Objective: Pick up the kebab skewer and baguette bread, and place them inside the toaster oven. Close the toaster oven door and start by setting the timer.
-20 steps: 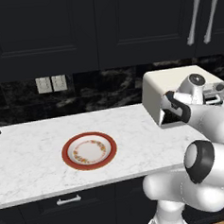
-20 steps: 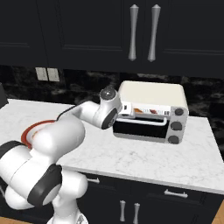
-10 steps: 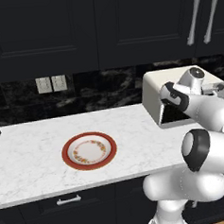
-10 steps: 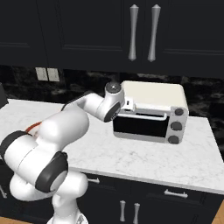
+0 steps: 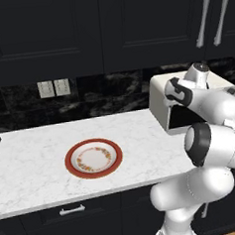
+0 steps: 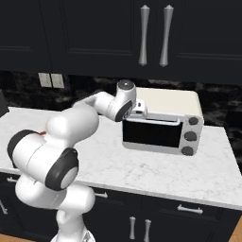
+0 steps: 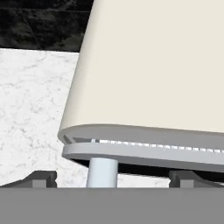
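The cream toaster oven (image 6: 170,101) stands at the right of the counter, and its dark glass toaster oven door (image 6: 151,133) is nearly upright against the front. My gripper (image 6: 140,111) is at the door's upper left corner, by the silver handle (image 6: 158,121). In the hand view I look down the oven's rounded top (image 7: 153,65). There the gripper (image 7: 116,177) is open, and a post of the handle (image 7: 102,171) stands between its fingertips (image 7: 43,177) without touching them. The kebab skewer and baguette bread are hidden. Part of the oven (image 5: 160,99) shows behind my arm.
A red-rimmed plate (image 5: 94,158) lies bare on the white marble counter (image 5: 37,155). Three knobs (image 6: 190,136) run down the oven's right side. The edge of something dark shows at the far left. Dark cabinets hang above the counter.
The oven door has swung up from partly open, with food showing inside, to nearly shut. My hand rose with it to the oven's top front edge, jaws still wide.
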Controlling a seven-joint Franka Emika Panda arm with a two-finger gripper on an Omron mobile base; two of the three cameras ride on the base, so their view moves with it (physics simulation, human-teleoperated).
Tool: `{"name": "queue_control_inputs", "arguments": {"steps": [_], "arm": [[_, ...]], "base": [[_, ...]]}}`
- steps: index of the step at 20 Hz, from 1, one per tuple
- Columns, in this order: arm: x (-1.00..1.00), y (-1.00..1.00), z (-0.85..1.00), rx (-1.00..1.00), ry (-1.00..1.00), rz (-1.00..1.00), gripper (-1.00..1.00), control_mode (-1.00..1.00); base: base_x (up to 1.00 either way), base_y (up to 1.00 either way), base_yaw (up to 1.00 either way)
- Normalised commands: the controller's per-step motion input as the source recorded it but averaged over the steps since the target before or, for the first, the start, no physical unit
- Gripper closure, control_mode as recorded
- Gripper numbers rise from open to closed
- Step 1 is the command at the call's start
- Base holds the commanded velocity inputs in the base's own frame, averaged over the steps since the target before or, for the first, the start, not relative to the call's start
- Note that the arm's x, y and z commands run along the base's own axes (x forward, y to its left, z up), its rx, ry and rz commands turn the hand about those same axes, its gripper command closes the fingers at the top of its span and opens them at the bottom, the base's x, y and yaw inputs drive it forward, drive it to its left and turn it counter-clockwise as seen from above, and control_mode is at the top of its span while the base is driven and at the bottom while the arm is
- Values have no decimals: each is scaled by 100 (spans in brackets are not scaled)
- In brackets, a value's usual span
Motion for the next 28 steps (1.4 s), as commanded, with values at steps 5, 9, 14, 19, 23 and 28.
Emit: {"name": "queue_control_inputs", "arguments": {"steps": [5, 9, 14, 19, 23, 28], "arm": [[38, 20, -25, -4, -4, 10, -100, -100], [42, 21, -30, -3, -4, 10, -100, -100], [36, 25, -38, -3, -2, 10, -100, -100], [32, 22, -9, -3, -6, 10, -100, -100], [25, 18, 0, -1, -17, 8, -100, -100], [34, 11, 0, 0, -13, 7, -100, -100]], "base": [[0, 0, 0], [0, 0, 0], [0, 0, 0], [0, 0, 0], [0, 0, 0], [0, 0, 0]]}}
